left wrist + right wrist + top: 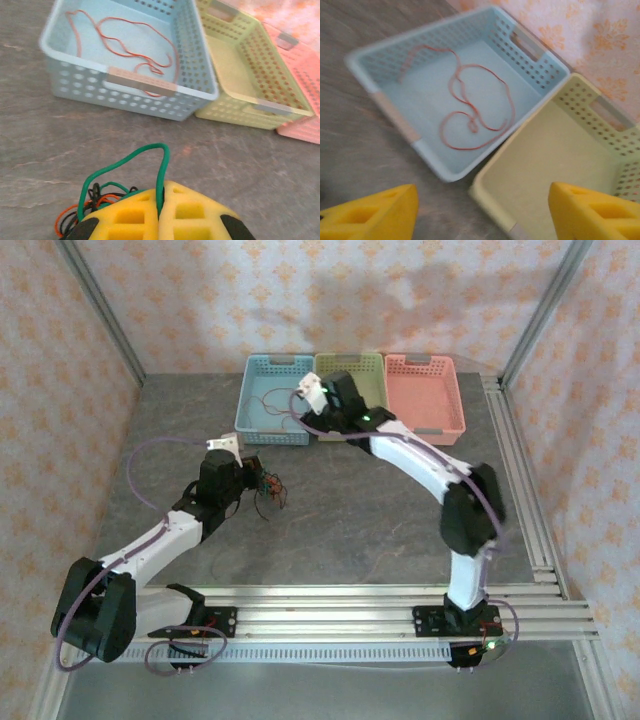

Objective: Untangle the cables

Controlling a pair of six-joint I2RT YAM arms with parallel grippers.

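Our left tool (160, 202) clamps a thin dark-green wire (162, 175) looping ahead of it, the red-and-black wire clump (100, 196) just left of it. Our right tool (482, 212) gapes wide; ahead of it an orange-red wire (470, 110) lies in the pale-blue perforated plastic basket (530, 65).

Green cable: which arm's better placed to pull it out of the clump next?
Left, likely. The left pincer is shut on the green cable, right beside the clump. The right pincer hangs open and empty, away over the blue basket and green basket.
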